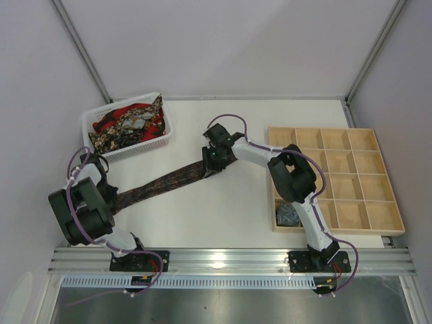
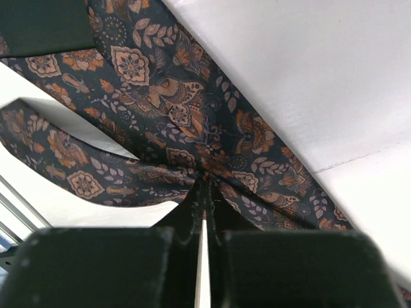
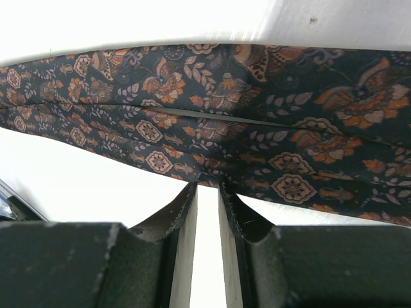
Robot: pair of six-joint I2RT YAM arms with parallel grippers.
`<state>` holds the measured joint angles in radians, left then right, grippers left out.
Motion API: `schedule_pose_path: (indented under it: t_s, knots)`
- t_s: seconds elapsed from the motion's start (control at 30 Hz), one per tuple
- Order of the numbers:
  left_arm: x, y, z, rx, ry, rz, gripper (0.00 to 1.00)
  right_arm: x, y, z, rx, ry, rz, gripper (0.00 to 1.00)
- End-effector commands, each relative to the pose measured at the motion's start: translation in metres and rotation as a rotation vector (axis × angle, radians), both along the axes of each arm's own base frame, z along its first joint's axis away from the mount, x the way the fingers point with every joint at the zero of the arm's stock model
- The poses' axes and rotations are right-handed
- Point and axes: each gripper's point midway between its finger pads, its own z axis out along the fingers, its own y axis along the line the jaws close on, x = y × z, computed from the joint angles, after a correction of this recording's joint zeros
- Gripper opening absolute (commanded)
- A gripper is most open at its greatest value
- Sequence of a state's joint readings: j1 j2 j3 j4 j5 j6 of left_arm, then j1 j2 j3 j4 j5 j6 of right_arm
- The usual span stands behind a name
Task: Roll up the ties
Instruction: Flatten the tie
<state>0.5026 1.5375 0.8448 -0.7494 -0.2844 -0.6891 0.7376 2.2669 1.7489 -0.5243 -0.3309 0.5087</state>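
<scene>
tie point(image 1: 165, 181), dark paisley, laid flat and diagonal on table point(image 1: 223, 216), stretched between both arms. more ties point(image 1: 128, 125) heaped in basket point(image 1: 169, 131); one coil point(image 1: 288, 214) seen in near-left compartment of tray point(image 1: 322, 129).
left wrist: left gripper point(image 2: 204, 192) closed, fabric pinched at tips.
right wrist: right gripper point(image 3: 207, 183) part open at tie edge, narrow gap between fingers.
rolling judged not yet begun; most work left.

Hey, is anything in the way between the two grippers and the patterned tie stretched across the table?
Nothing visible is. Both are at the tie: the left gripper is shut on its fabric at the left, and the right gripper is part open at its edge near the middle of the table.
</scene>
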Motion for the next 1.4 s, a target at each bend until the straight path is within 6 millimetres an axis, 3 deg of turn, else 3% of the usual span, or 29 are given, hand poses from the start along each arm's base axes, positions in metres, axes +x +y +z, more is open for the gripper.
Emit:
schedule_pose_path:
  t_s: [0.0,0.17,0.27,0.43,0.63,1.2,1.37]
  knots:
    - [-0.009,0.001,-0.010,-0.004,0.042,0.017,0.01,0.003,0.007,0.000,0.024,0.006,-0.003,0.25]
    - [-0.015,0.000,-0.013,-0.001,0.054,0.012,0.01,0.004,0.007,0.000,0.024,0.004,-0.005,0.25]
    - [-0.019,-0.002,-0.006,0.003,0.060,0.002,0.01,0.004,0.007,0.002,0.027,0.002,-0.001,0.25]
    - [-0.010,0.003,0.033,0.077,0.019,-0.038,0.01,0.000,0.006,-0.005,0.024,0.020,0.003,0.25]
    - [0.002,0.008,0.052,0.104,0.007,-0.085,0.00,0.002,0.001,-0.011,0.019,0.038,-0.021,0.24]
    - [0.035,0.028,0.043,0.133,0.085,-0.250,0.00,0.011,-0.010,-0.019,0.012,0.066,-0.052,0.22]
    - [0.027,0.024,0.038,0.139,0.114,-0.251,0.01,0.014,-0.016,-0.021,0.008,0.066,-0.058,0.22]
